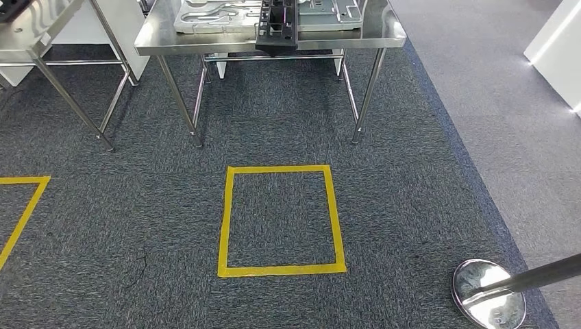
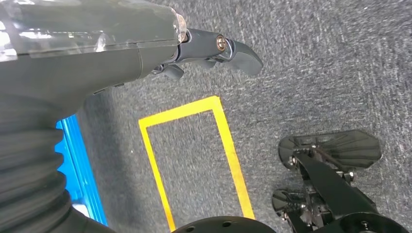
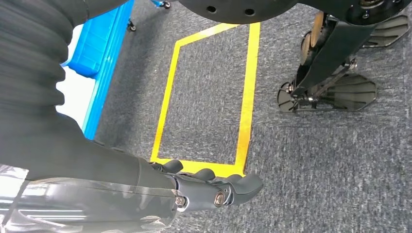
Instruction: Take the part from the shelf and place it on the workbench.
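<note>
We see a dark blue-grey speckled carpet (image 1: 137,205) under everything, and beside it a strip of plainer, lighter grey floor (image 1: 507,103). A bright yellow tape square (image 1: 281,219) marks the carpet, with the corner of a second yellow tape outline (image 1: 20,205) near it. The workbench (image 1: 164,41) is shiny silver steel, and so is the neighbouring steel table (image 1: 41,62). On the workbench lie pale silver-grey metal parts (image 1: 205,17) and a black frame (image 1: 276,27). Our left hand (image 2: 214,53) and right hand (image 3: 214,189) are dark grey with small brass-coloured pins. A bright blue frame (image 3: 104,43) stands on the carpet. The stanchion base (image 1: 488,293) is mirror chrome, its pole (image 1: 534,275) dark.
</note>
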Motion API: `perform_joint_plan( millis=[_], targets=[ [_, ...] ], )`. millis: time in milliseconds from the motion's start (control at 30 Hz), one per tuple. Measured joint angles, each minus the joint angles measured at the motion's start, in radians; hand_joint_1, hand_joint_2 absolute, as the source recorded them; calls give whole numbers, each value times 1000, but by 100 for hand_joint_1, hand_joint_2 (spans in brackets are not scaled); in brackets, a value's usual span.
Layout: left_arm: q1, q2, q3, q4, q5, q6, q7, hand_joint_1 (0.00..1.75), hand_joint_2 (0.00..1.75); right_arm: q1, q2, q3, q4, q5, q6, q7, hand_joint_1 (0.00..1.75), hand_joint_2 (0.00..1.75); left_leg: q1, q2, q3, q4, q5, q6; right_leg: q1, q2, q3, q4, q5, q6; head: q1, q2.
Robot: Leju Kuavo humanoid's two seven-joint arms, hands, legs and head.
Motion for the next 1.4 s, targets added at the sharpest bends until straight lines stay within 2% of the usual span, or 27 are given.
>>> perform_joint_plan(
  millis=[33, 133, 167, 667, 900, 1000, 1067, 1133, 1200, 1267, 1300, 1333, 1400],
  targets=[
    [7, 0, 0, -4, 10, -2, -2, 0, 131, 7, -1, 25, -5, -24, -3, -4, 0, 175, 0, 0, 0, 0, 0, 0, 0, 0, 0, 0, 0, 0, 0, 0],
    [30, 1, 0, -18, 40, -10, -7, 0, 0, 30, -7, 103, -22, -97, -13, -13, 0, 44, 0, 0, 0, 0, 0, 0, 0, 0, 0, 0, 1, 1, 0, 0],
    [37, 1, 0, -24, 51, -13, -10, 0, 0, 38, -9, 131, -28, -123, -17, -17, 0, 0, 0, 0, 0, 1, 0, 0, -1, 0, 0, 0, 1, 1, 0, 0],
    [137, 6, 0, -95, 201, -42, -35, 0, 0, 137, -34, 490, -105, -483, -65, -64, 0, 0, 0, 0, 0, 1, 0, 0, 0, 0, 0, 0, 1, 1, 0, 0],
    [151, 8, 0, -108, 219, -47, -38, 0, 0, 152, -39, 554, -120, -526, -70, -72, 0, 0, 0, 0, 0, 1, 0, 0, -1, 0, 0, 0, 1, 1, 0, 0],
    [140, 10, 0, -139, 219, -48, -38, 0, 0, 176, -40, 563, -104, -528, -70, -74, 0, 0, -4, 0, -1, 9, -4, 11, -6, 2, -2, -2, 2, 9, 0, 0],
    [104, 11, 0, -200, 219, -48, -41, 0, 0, 212, -40, 565, -59, -529, -70, -73, 0, 87, -6, -9, -2, 3, -1, 21, -7, -10, 2, -6, 2, 16, 0, 0],
    [56, 11, -1, -258, 219, -48, -43, 0, 0, 255, -43, 566, -10, -529, -71, -72, 0, 175, 2, -25, 6, -21, 12, 25, -6, -16, 6, 5, -12, 22, 0, 0],
    [17, 11, -1, -305, 219, -48, -43, 0, 0, 296, -48, 568, 33, -529, -71, -71, 0, 175, 12, -35, 10, -39, 25, 26, -12, -3, -24, 83, -74, 31, 0, 0],
    [-8, 11, -1, -340, 219, -48, -43, 0, 0, 324, -51, 570, 66, -529, -71, -71, 0, 175, 15, -43, 0, -38, 29, 23, -22, 3, -80, 208, -151, 42, 0, 0],
    [-13, 11, -1, -349, 219, -48, -43, 0, 0, 331, -52, 571, 76, -529, -71, -71, 0, 175, 17, -49, -8, -35, 32, 20, -27, 4, -95, 244, -166, 48, 0, 0],
    [-12, 11, -1, -354, 220, -48, -42, 0, 0, 334, -54, 571, 81, -529, -71, -72, 0, 175, 20, -55, -15, -32, 34, 15, -32, 4, -92, 246, -160, 54, 0, 0],
    [-2, 11, -1, -352, 220, -48, -42, 0, 0, 328, -55, 573, 77, -529, -71, -72, 0, 175, 26, -66, -28, -24, 39, 6, -40, 7, -52, 179, -121, 62, 0, 0]
  ],
)
